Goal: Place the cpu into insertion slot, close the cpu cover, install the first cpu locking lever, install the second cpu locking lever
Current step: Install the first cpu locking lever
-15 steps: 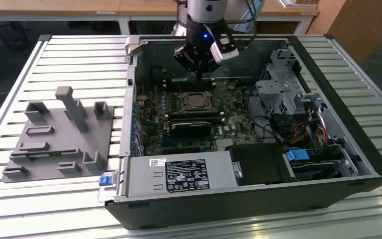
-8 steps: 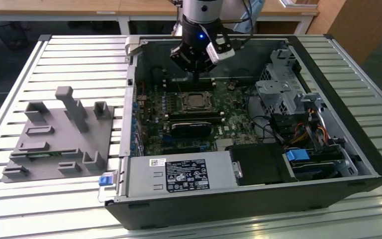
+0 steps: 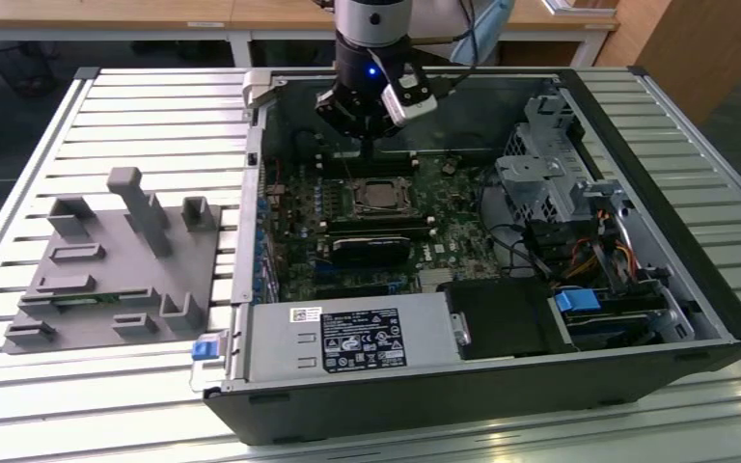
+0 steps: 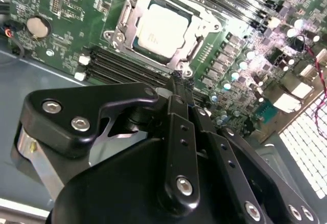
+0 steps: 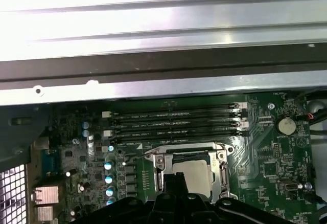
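Observation:
The cpu, a flat square with a pale metal top, lies in the insertion slot on the green motherboard. The silver cover frame lies flat around the chip. In the exterior view the cpu sits mid-board inside the open computer case. My gripper hangs just behind and above it, toward the case's back wall. Its black fingers are pressed together with nothing between them, and their tips sit beside the socket's edge. In the first wrist view the gripper covers part of the cpu.
Long black memory slots run beside the socket. A black block sits in front of it, a power supply at the case front, a drive cage on the exterior view's right. A grey fixture stands outside the case.

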`<state>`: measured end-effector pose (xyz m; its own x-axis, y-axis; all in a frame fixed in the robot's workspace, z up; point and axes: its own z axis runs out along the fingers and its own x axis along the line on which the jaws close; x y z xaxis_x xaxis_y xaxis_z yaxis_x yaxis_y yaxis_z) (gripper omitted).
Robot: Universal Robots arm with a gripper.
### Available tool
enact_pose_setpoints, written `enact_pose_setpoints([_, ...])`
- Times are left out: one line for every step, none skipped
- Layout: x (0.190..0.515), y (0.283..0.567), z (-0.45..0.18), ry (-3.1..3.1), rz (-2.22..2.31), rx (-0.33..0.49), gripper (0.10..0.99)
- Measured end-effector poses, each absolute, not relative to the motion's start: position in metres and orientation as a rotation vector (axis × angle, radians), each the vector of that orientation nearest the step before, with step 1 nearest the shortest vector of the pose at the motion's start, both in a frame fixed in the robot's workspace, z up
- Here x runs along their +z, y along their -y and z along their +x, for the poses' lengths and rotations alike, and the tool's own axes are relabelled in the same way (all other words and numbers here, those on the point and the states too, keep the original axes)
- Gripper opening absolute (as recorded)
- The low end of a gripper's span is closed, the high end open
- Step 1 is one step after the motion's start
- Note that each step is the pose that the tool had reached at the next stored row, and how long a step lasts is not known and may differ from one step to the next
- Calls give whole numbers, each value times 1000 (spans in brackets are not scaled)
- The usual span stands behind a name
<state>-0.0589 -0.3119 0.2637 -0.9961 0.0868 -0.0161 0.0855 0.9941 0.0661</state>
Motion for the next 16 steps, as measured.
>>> enact_pose_setpoints([264,312,-60,-3118,134,102,106])
enact_pose_setpoints([264,312,-62,-3118,132,102,106])
enact_pose_setpoints([264,312,-64,-3118,130,102,106])
enact_pose_setpoints([263,312,-66,-3118,129,102,106])
enact_pose_setpoints([263,312,-68,-3118,127,102,106])
enact_pose_setpoints([263,312,-70,-3118,127,102,106])
enact_pose_setpoints([263,311,-71,-3118,127,102,106])
enact_pose_setpoints([263,311,-73,-3118,127,102,106])
enact_pose_setpoints([263,311,-74,-3117,127,102,106])
enact_pose_setpoints([262,311,-76,-3117,127,102,106])
enact_pose_setpoints([262,311,-77,-3117,127,102,106])
enact_pose_setpoints([262,311,-79,-3117,127,102,106])
enact_pose_setpoints([262,310,-81,-3117,127,102,106])
enact_pose_setpoints([262,310,-83,-3117,127,102,106])
enact_pose_setpoints([262,310,-84,-3117,127,102,106])
enact_pose_setpoints([262,309,-86,-3117,127,102,106])
